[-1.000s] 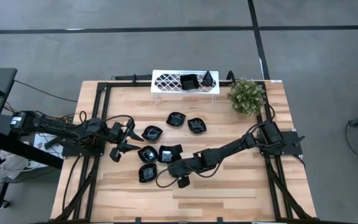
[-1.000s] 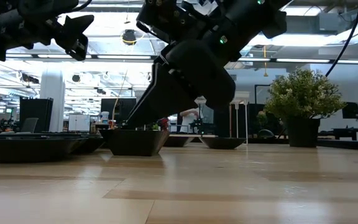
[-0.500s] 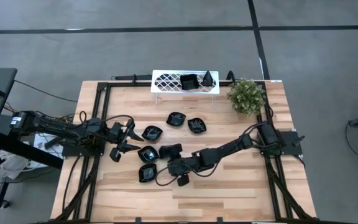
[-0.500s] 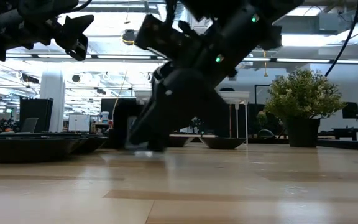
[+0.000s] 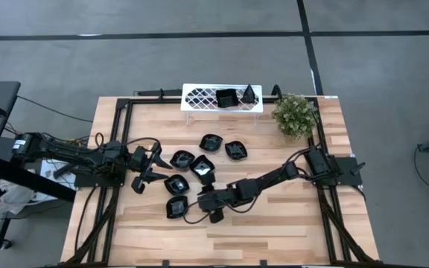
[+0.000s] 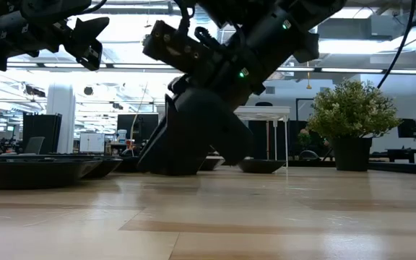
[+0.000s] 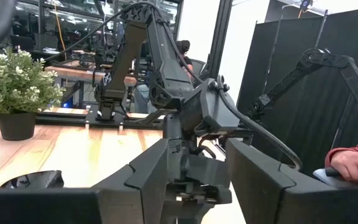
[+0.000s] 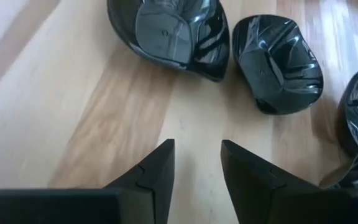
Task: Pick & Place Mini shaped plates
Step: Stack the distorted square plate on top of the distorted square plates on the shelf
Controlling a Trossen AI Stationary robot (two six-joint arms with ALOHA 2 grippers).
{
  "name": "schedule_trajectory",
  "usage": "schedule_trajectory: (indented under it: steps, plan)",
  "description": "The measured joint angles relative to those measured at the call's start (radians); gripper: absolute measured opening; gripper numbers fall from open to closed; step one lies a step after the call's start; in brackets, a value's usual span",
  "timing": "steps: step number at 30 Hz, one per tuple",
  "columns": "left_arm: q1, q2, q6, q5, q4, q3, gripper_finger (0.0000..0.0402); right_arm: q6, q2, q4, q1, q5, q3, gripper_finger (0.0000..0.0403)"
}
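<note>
Several small glossy black plates lie loose mid-table, each on its base; two more sit in the white lattice tray at the far edge. My right gripper reaches in from the right and points down at bare wood among the plates, open, with nothing between its fingers. A teardrop plate and a scalloped one lie just ahead of it. A squarish plate rests just beyond it, on the far side. My left gripper hovers open above the table's left side, near the plates.
A small green potted plant stands at the far right corner. Two more plates lie toward the far side, and one lies toward the near side, left of my right gripper. Bare wood stretches along the near edge and right side.
My right gripper has moved a little toward the table's left edge, staying low. The squarish plate beside it tipped up on edge, then shifted toward the far edge, and now lies apart from the fingers.
</note>
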Motion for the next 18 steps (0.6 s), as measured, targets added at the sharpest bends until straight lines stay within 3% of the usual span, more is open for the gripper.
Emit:
schedule_trajectory:
  steps: [6, 14, 18]
  plan:
    - [0.0, 0.0, 0.0, 0.0, 0.0, 0.0, 0.0163, -0.022, 0.0, -0.022, 0.013, 0.027, 0.04, 0.0121]
    - [0.0, 0.0, 0.0, 0.0, 0.0, 0.0, 0.0163, -0.044, -0.001, -0.041, 0.054, 0.389, 0.075, 0.0118]
    - [0.0, 0.0, 0.0, 0.0, 0.0, 0.0, 0.0163, 0.009, -0.001, -0.116, 0.046, 0.431, 0.075, 0.0119]
